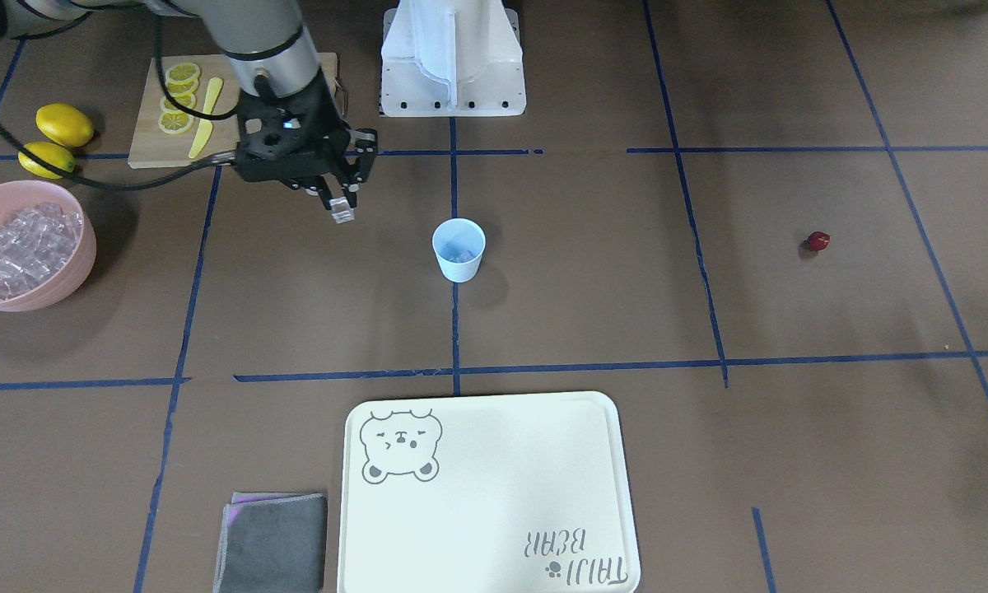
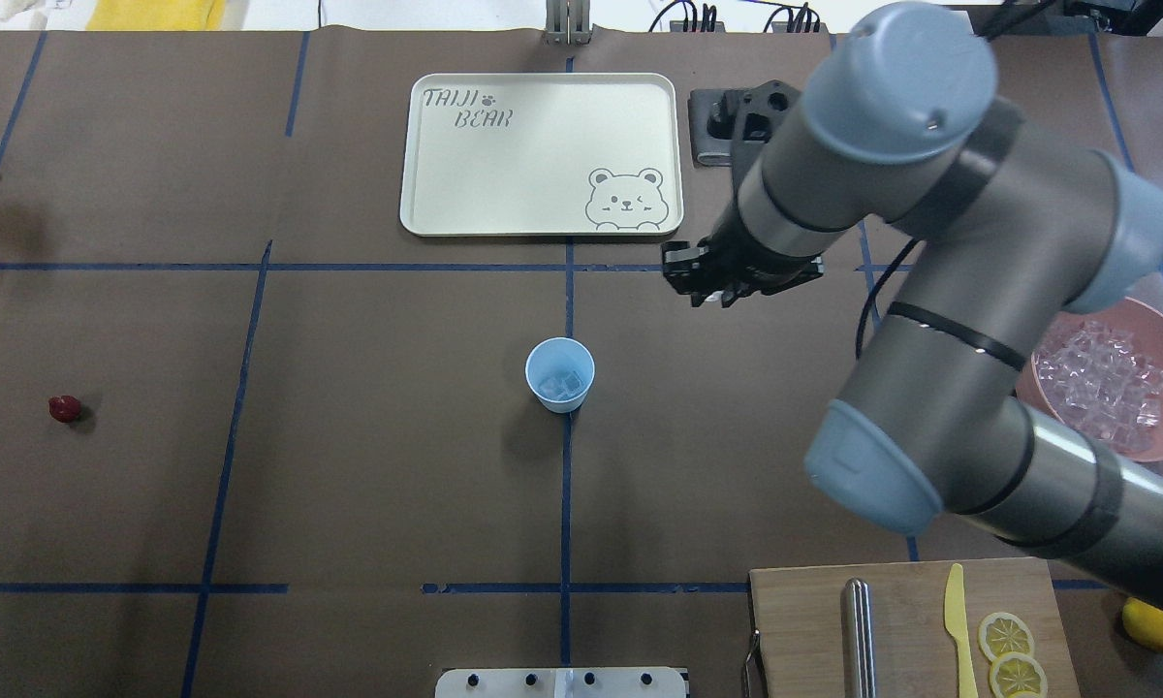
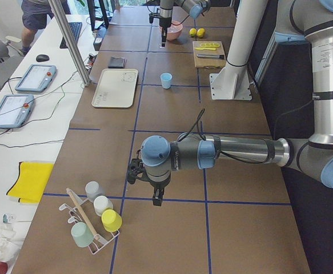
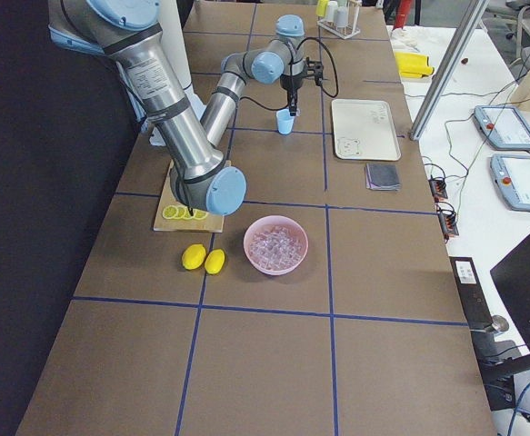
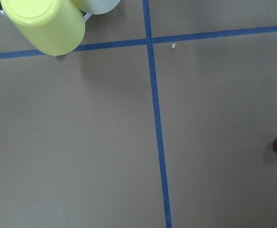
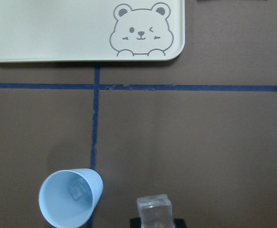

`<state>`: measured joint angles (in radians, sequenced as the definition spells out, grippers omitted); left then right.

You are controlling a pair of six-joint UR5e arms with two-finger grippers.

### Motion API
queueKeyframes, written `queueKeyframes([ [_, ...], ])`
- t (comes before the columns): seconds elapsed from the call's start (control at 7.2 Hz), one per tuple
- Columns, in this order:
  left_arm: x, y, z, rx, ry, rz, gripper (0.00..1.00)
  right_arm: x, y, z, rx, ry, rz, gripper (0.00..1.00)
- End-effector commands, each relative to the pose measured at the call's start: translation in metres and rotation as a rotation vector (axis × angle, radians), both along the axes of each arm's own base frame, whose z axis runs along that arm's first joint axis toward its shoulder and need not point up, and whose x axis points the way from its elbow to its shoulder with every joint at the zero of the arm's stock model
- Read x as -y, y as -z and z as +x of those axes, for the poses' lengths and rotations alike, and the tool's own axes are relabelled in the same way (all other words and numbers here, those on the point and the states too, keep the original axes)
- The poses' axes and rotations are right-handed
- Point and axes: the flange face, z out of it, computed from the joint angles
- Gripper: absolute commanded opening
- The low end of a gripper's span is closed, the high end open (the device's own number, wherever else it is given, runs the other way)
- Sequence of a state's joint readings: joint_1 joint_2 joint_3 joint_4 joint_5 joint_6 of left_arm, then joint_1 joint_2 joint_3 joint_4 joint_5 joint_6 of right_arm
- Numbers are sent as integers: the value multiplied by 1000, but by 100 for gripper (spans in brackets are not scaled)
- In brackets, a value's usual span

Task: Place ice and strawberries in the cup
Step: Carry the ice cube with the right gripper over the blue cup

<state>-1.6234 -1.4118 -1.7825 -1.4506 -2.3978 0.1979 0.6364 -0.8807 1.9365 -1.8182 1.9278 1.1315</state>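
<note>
Right pincer (image 1: 342, 204) with ice (image 6: 153, 209) near cup (image 1: 459, 249)

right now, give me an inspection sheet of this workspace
surface: brown table with a blue tape grid
job's things: cup upright, some ice inside; ice heaped in pink bowl; strawberry alone on the table, far from cup
clutter: tray; grey cloth; board with lemon slices and yellow knife; two lemons; cup rack
grippers: right gripper, jaws shut on an ice cube, beside cup, not over it; left gripper, empty
cables: black cable runs from right wrist
surroundings: pendants and person at side desk
</note>
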Motion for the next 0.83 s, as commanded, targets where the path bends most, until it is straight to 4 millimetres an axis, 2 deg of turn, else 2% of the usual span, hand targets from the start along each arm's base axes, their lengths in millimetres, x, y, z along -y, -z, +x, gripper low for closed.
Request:
queueKeyframes([
  [0.0, 0, -1, 0, 0, 0, -2, 100, -27, 39, -92, -32, -41, -26, 0],
  [0.14, 0, 0, 0, 0, 0, 0, 100, -35, 53, -122, -45, -55, -30, 0],
  [0.28, 0, -1, 0, 0, 0, -2, 100, -41, 54, -143, -65, -59, -43, 0],
  [0.42, 0, 0, 0, 0, 0, 0, 100, -46, 49, -150, -80, -60, -36, 0],
  [0.69, 0, 0, 0, -1, 0, 0, 100, -47, 42, -151, -91, -59, -33, 0],
])
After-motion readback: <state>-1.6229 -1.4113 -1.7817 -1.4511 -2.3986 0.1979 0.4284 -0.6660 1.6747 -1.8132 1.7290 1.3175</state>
